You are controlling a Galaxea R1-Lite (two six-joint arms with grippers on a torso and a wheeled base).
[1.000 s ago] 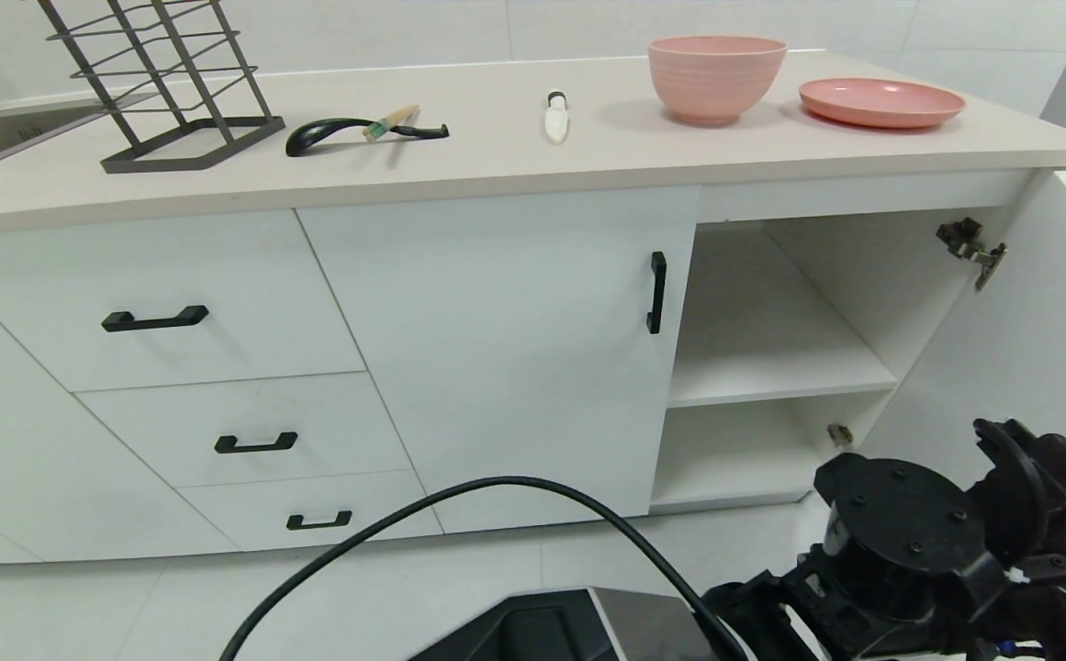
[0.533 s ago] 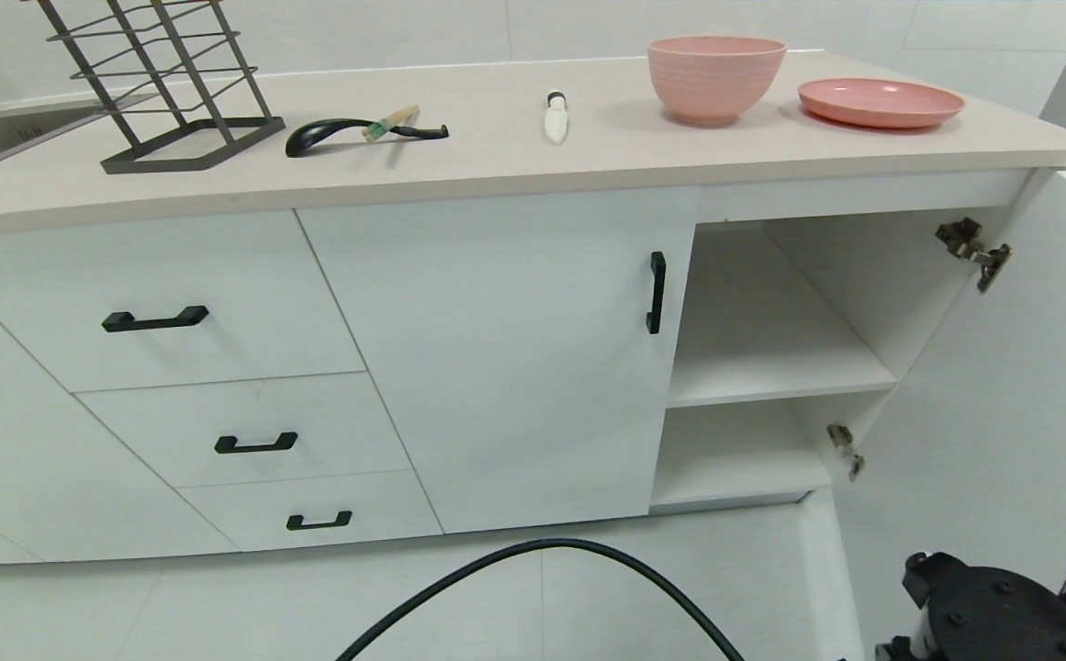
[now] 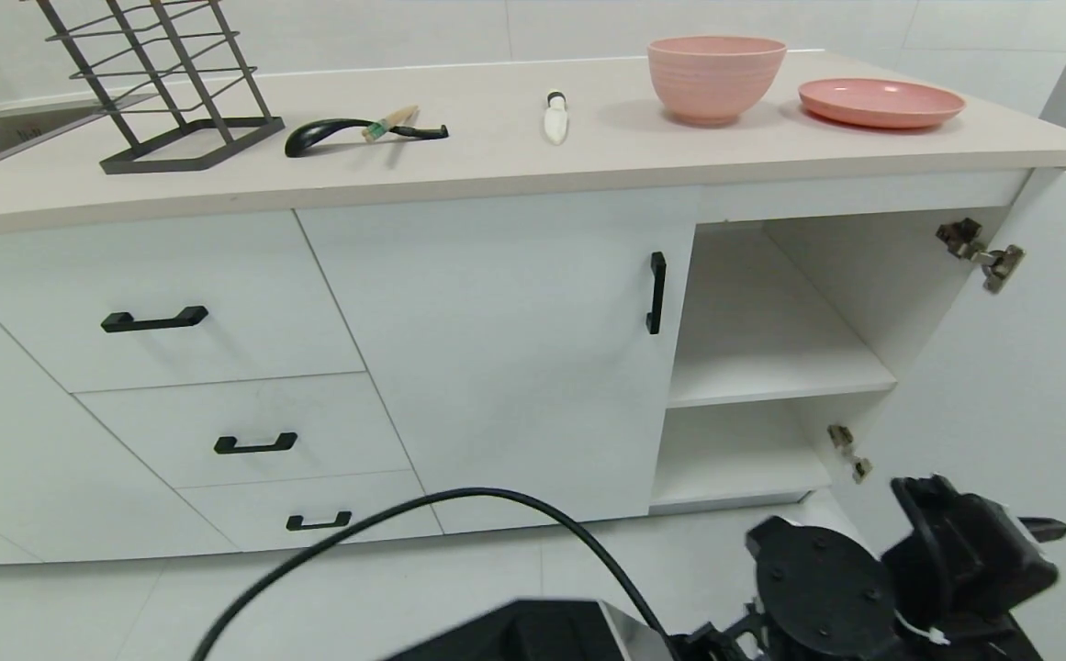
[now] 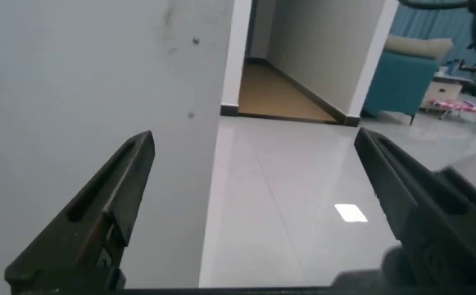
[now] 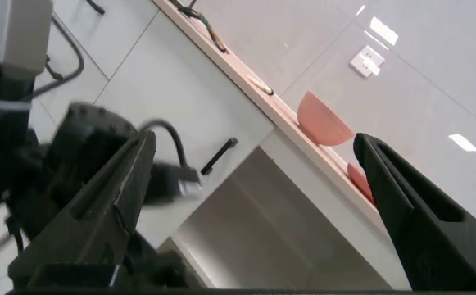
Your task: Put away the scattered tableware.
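On the countertop (image 3: 496,165) stand a pink bowl (image 3: 716,78) and a pink plate (image 3: 881,101) at the far right. A white utensil (image 3: 555,117) lies mid-counter, with a black spoon (image 3: 331,130) and a small wooden-handled brush (image 3: 392,121) to its left. My left arm (image 3: 900,578) hangs low in front of the open cabinet. My right gripper (image 5: 254,205) is open and holds nothing; beyond it are the pink bowl (image 5: 326,119) and the plate's edge (image 5: 359,182). My left gripper (image 4: 254,205) is open too, facing a white panel and bare floor.
The right cabinet stands open, with two bare shelves (image 3: 771,367) and its door (image 3: 1019,386) swung out beside my left arm. A black wire rack (image 3: 165,83) and a sink (image 3: 0,133) sit at the counter's left. Closed drawers (image 3: 156,319) and a closed door (image 3: 514,349) fill the front.
The cabinet door has swung a little wider. My left arm dropped almost out of the head view half a second ago and has come back up at the lower right.
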